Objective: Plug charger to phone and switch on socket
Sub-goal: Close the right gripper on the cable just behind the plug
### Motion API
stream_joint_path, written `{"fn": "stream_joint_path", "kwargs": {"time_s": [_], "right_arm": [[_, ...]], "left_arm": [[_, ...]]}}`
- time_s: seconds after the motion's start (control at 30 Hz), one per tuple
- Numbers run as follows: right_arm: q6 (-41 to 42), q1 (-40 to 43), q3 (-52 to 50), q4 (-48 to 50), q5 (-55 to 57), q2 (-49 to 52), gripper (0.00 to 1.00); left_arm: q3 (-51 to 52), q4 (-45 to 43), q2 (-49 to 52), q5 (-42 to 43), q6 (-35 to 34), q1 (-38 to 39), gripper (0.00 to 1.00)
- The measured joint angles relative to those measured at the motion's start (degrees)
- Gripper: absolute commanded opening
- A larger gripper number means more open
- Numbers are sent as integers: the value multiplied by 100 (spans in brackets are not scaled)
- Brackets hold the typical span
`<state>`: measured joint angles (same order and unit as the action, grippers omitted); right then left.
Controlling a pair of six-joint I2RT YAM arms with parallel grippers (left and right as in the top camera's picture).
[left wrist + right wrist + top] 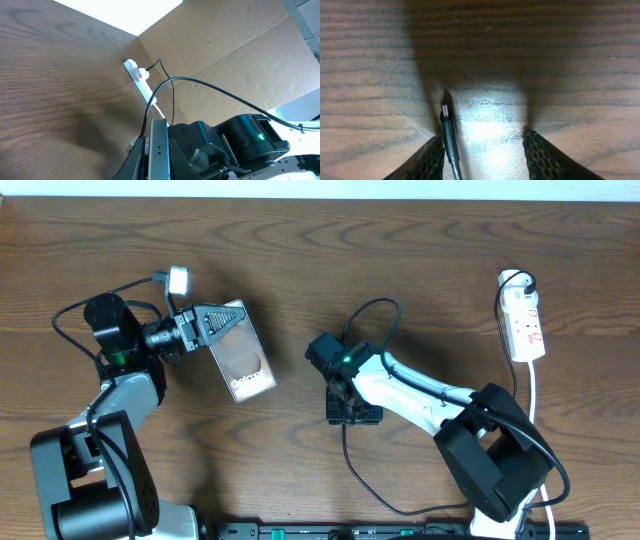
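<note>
Left jaws clamped on the phone (pixel 243 358) at 9 o'clock, right jaws wide open, charger (pixel 448 131) tip sitting between them.

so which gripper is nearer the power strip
Right. The right gripper is mid-table, short of the power strip at the right edge; the left gripper is farther, at the phone on the left side.

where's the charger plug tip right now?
Right wrist view: the charger plug tip sits between the spread fingers of the right gripper, right beside the image-left one.
</note>
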<state>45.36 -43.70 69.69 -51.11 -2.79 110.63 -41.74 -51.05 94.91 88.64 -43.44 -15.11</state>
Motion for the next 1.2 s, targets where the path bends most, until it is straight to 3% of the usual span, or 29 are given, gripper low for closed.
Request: {"fn": "stream_joint_path", "kwargs": {"time_s": [0.17, 0.5, 1.2], "right_arm": [[4, 0, 2, 2, -7, 24, 31], [0, 0, 0, 2, -17, 33, 21], [170, 17, 0, 61, -212, 33, 20]], "left_arm": [[0, 0, 0, 0, 0, 0, 7], [-2, 0, 0, 0, 0, 0, 8], [0, 0, 0, 0, 0, 0, 7]]}}
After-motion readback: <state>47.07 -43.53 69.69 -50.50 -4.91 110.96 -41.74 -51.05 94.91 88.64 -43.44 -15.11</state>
